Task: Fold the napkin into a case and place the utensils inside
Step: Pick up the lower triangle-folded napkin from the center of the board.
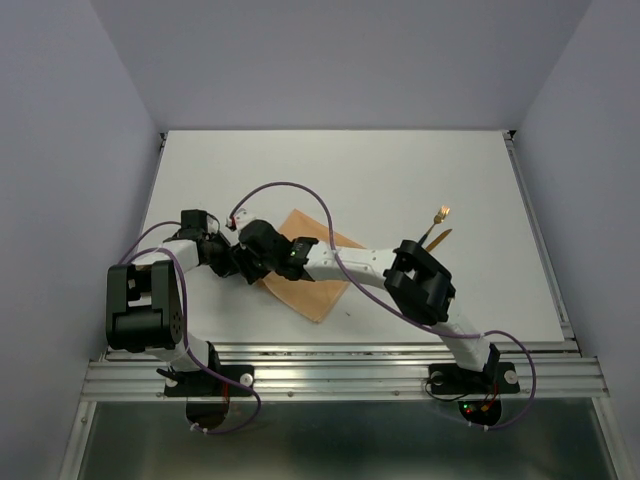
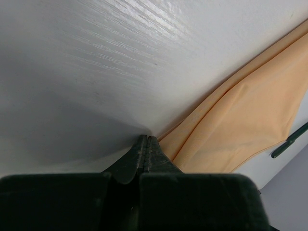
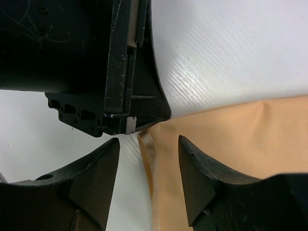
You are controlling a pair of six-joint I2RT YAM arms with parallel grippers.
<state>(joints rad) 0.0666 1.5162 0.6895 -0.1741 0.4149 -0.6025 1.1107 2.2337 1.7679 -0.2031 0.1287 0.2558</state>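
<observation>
The peach-orange napkin lies flat mid-table, partly under my right forearm, with a fold running across it. My left gripper is shut, its tips pressed to the table at the napkin's left corner; I cannot tell whether cloth is pinched. My right gripper is open right beside it, straddling the napkin's hemmed edge, one finger over cloth and one over bare table, gripping nothing. The utensils, gold-headed with dark handles, lie on the table to the right of the napkin, away from both grippers.
Both grippers crowd together at the napkin's left corner. Purple cables loop above the arms. A thin dark rod shows past the napkin's far edge in the left wrist view. White walls enclose the table on three sides.
</observation>
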